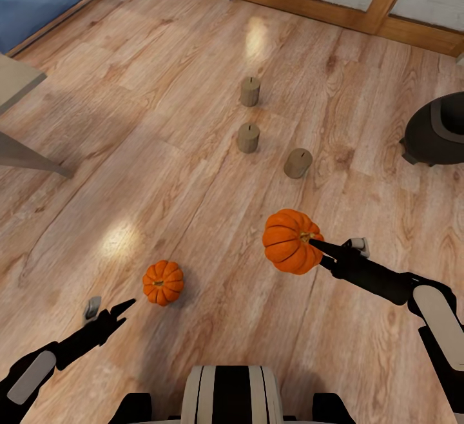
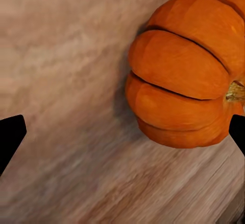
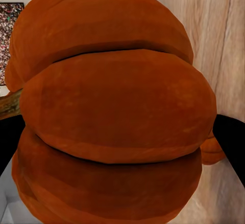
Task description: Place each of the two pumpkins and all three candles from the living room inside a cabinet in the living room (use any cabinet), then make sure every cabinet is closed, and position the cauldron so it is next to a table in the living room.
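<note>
Right tool holds the larger pumpkin above the floor; left tool waits open beside the smaller one

The right tool [image 1: 314, 243] is clamped on the larger pumpkin [image 1: 292, 241], its dark fingers [image 3: 230, 139] pressed to either side of the fruit, which seems to hang just clear of the wooden floor [image 1: 193, 173], though the head view leaves that unsure. The left tool [image 1: 119, 311] has its fingers spread with nothing between them, just beside the smaller pumpkin [image 1: 163, 282], which sits on the floor. Further off, three candles [image 1: 249, 137] stand upright on the floor, well apart from each other. The black cauldron [image 1: 438, 129] stands at the right edge, and a corner of the table [image 1: 19, 79] shows at the left edge
</note>
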You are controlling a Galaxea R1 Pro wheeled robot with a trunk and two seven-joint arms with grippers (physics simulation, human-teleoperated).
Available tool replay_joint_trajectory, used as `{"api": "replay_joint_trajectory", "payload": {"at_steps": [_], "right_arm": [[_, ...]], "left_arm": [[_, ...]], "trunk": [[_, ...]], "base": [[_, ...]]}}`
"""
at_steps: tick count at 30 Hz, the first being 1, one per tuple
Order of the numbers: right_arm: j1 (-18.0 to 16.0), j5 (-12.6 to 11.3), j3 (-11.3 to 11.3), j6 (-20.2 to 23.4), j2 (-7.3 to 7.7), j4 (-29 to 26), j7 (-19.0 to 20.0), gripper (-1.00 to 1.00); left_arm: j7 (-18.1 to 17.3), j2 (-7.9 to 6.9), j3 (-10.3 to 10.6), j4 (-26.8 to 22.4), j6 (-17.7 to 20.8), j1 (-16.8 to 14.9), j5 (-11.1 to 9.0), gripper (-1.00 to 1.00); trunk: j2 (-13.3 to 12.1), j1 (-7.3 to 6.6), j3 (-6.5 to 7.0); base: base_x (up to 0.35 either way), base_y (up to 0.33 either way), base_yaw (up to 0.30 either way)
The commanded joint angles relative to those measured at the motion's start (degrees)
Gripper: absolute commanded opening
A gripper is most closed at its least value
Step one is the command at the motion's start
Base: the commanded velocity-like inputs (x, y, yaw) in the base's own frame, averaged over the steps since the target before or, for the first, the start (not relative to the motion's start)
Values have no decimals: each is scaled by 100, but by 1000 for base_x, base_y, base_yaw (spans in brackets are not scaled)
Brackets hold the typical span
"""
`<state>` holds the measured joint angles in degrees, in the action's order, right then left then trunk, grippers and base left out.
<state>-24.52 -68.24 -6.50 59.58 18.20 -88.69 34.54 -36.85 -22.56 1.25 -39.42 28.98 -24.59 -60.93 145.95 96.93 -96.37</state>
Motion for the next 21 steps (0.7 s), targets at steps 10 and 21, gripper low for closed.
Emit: {"api": "replay_joint_trajectory", "payload": {"at_steps": [10, 21], "right_arm": [[-3, 20, -5, 27, -1, 1, 35, -100], [-2, 18, -6, 27, -1, 1, 35, -100]], "left_arm": [[46, 0, 7, -27, 38, -2, -59, 100], [55, -10, 7, -26, 37, -2, -59, 100]], "trunk": [[1, 0, -3], [1, 0, -3]], "base": [[27, -36, 0], [51, -85, 0]]}}
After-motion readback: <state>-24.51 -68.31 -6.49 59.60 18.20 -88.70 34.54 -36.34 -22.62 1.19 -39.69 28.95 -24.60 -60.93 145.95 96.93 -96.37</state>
